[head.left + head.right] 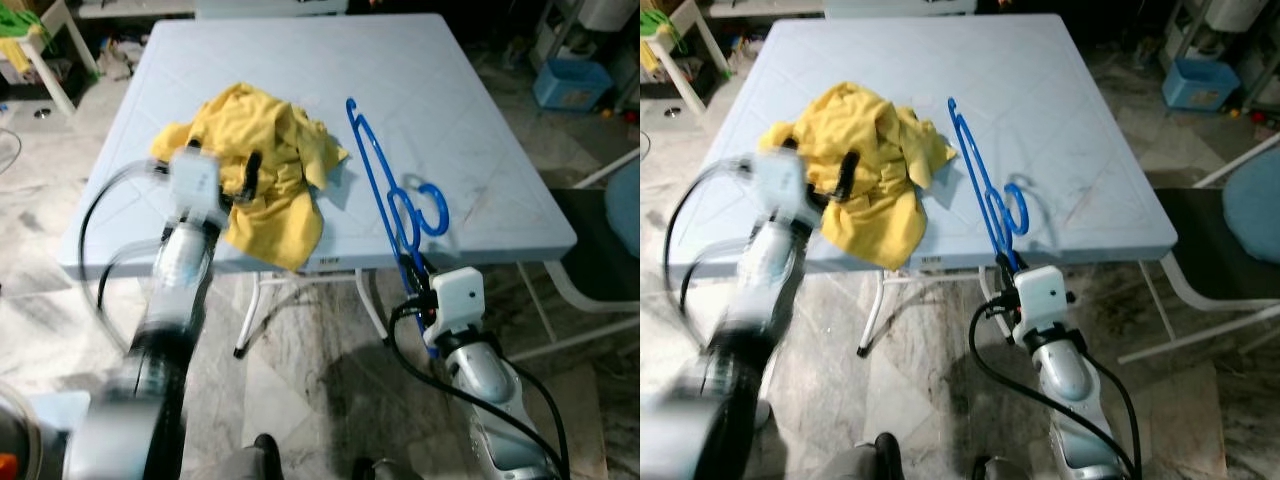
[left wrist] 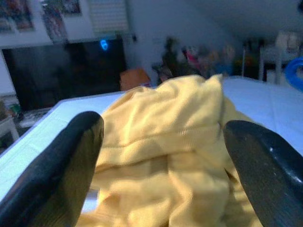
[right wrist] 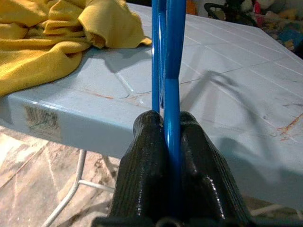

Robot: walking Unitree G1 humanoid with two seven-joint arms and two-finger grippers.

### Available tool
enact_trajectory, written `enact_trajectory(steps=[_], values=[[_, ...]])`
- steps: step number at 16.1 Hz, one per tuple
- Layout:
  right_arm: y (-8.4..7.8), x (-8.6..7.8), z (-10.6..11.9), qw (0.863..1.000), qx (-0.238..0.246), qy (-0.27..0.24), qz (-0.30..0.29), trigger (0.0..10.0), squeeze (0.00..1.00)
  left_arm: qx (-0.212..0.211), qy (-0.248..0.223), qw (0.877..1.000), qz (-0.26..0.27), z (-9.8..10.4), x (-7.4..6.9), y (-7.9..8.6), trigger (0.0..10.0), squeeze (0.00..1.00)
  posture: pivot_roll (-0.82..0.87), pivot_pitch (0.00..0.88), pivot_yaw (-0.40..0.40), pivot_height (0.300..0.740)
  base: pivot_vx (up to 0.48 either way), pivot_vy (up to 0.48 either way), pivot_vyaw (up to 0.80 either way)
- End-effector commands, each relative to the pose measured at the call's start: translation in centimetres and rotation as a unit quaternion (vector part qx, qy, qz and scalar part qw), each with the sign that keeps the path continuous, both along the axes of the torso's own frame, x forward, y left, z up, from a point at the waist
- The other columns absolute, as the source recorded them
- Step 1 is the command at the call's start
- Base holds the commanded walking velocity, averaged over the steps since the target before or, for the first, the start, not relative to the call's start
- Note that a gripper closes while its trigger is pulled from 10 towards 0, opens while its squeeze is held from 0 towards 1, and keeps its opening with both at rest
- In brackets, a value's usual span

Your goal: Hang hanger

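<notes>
A blue plastic hanger [image 1: 385, 185] stands up over the front right part of the light blue table [image 1: 420, 90], its hook [image 1: 430, 210] curling to the right. My right gripper [image 3: 171, 142] is shut on the hanger's sloping shoulder bar just off the table's front edge. A crumpled yellow garment [image 1: 265, 170] lies on the table's front left, one fold drooping over the edge. My left gripper [image 2: 163, 156] is open, its two black fingers [image 2: 66, 161] spread on either side of the garment, close to it.
A white chair with a dark seat and a blue cushion [image 1: 620, 220] stands to the right of the table. A blue bin [image 1: 570, 82] sits on the floor at the back right. White furniture legs [image 1: 50, 60] are at the back left. The table's white metal legs [image 1: 255, 310] stand underneath.
</notes>
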State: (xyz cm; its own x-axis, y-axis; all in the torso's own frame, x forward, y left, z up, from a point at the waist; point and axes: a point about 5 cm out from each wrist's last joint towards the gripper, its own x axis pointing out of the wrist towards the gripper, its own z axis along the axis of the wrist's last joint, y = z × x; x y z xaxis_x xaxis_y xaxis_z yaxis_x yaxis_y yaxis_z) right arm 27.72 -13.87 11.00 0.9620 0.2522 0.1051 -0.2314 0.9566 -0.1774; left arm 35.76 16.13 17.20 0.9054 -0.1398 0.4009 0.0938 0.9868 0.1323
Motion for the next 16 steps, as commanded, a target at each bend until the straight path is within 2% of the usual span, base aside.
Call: enact_trajectory(steps=[1, 3, 4, 6, 7, 8, 9, 11, 12, 13, 15, 16], values=[[-0.4, 0.1, -1.0, 1.0, -0.003, 0.028, -0.009, 10.0, 0.0, -0.001, -0.019, 1.0, 0.0, -0.2, -1.1, -0.3, 10.0, 1.0, -0.05, 0.16, 0.033, 0.74, 0.0, 0.0, 0.0], [-0.5, 0.3, -0.9, 1.0, -0.002, 0.024, -0.017, 10.0, 0.0, -0.004, -0.006, 1.0, -0.004, -1.6, -2.9, -1.4, 10.0, 1.0, -0.05, 0.16, 0.037, 0.74, 0.0, 0.0, 0.0], [-0.8, 0.3, -0.8, 0.999, -0.001, 0.021, -0.027, 10.0, 0.0, -0.002, -0.004, 1.0, -0.021, -1.9, -3.7, -2.8, 10.0, 1.0, -0.05, 0.161, 0.038, 0.74, 0.0, 0.0, 0.0], [-1.4, 0.4, -0.7, 0.999, -0.003, 0.021, -0.035, 10.0, 0.0, 0.017, -0.008, 0.999, -0.043, -1.0, -4.0, -4.6, 10.0, 1.0, -0.07, 0.174, 0.034, 0.74, 0.0, 0.0, 0.0], [-1.6, 0.0, -0.8, 0.999, -0.005, 0.024, -0.037, 10.0, 0.0, 0.046, -0.021, 0.996, -0.069, -0.3, -4.0, -5.0, 10.0, 0.94, -0.07, 0.189, 0.031, 0.74, 0.0, 0.0, 0.0], [-1.8, -0.4, -1.0, 0.999, -0.009, 0.029, -0.035, 10.0, 0.0, 0.063, -0.024, 0.993, -0.098, 0.2, -4.1, -5.2, 10.0, 0.2, -0.08, 0.208, 0.031, 0.74, 0.0, 0.0, 0.0], [-2.0, -1.1, -1.4, 0.999, -0.013, 0.039, -0.036, 10.0, 0.0, 0.078, -0.008, 0.993, -0.091, 0.1, -3.9, -4.7, 10.0, 0.0, -0.08, 0.232, 0.028, 0.74, 0.0, 0.0, 0.0], [-1.9, -1.7, -2.0, 0.998, -0.015, 0.046, -0.037, 10.0, 0.0, 0.108, 0.008, 0.99, -0.095, -1.3, -4.8, -4.0, 10.0, 0.0, -0.08, 0.224, 0.033, 0.74, 0.0, 0.0, 0.0], [-1.4, -1.5, -1.9, 0.998, -0.011, 0.043, -0.039, 10.0, 0.0, 0.103, 0.029, 0.991, -0.075, -1.9, -5.3, -3.3, 10.0, 0.0, -0.08, 0.192, 0.031, 0.74, 0.0, 0.0, 0.0], [-1.1, -1.3, -1.5, 0.999, -0.005, 0.037, -0.04, 10.0, 0.0, 0.095, 0.041, 0.993, -0.061, -2.6, -6.0, -3.1, 10.0, 0.0, -0.08, 0.177, 0.03, 0.74, 0.0, 0.0, 0.0], [-0.9, -1.0, -1.0, 0.999, -0.005, 0.028, -0.033, 10.0, 0.0, 0.049, 0.087, 0.993, -0.067, -3.8, -7.4, -2.8, 10.0, 0.0, -0.07, 0.166, 0.042, 0.74, 0.0, 0.0, 0.0], [-0.8, -1.2, -0.9, 0.999, -0.014, 0.021, -0.028, 10.0, 0.0, 0.025, 0.09, 0.996, -0.006, -4.2, -7.5, -1.6, 10.0, 0.0, -0.07, 0.163, 0.051, 0.74, 0.0, 0.0, 0.0]])
